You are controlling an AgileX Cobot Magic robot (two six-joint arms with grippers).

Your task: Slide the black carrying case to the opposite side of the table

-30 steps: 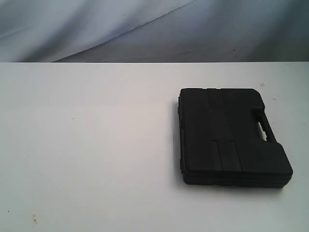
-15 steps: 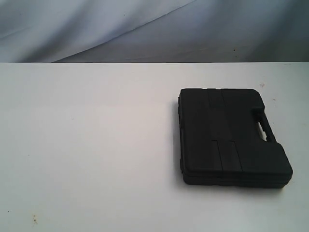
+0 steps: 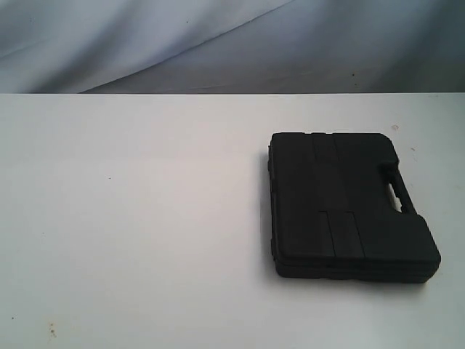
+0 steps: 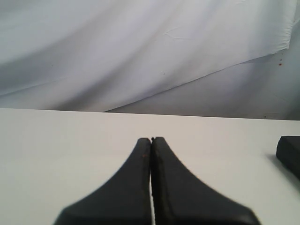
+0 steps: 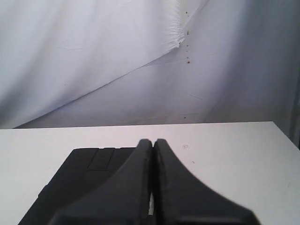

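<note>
Plainly nearer the right hand (image 5: 153, 140): black carrying case (image 3: 349, 203), closed and flat on the right half of the white table (image 3: 145, 218) in the exterior view, handle (image 3: 398, 195) on the edge turned toward the table's right side. Long axis roughly near to far, slightly slanted. Seen from the right wrist, case just below and ahead of tips pressed together on nothing; contact impossible to make out. Left hand (image 4: 151, 139) likewise fully closed and empty, only a corner of the case showing, well apart. Probably a push from the handle side, leftward across bare table.
</note>
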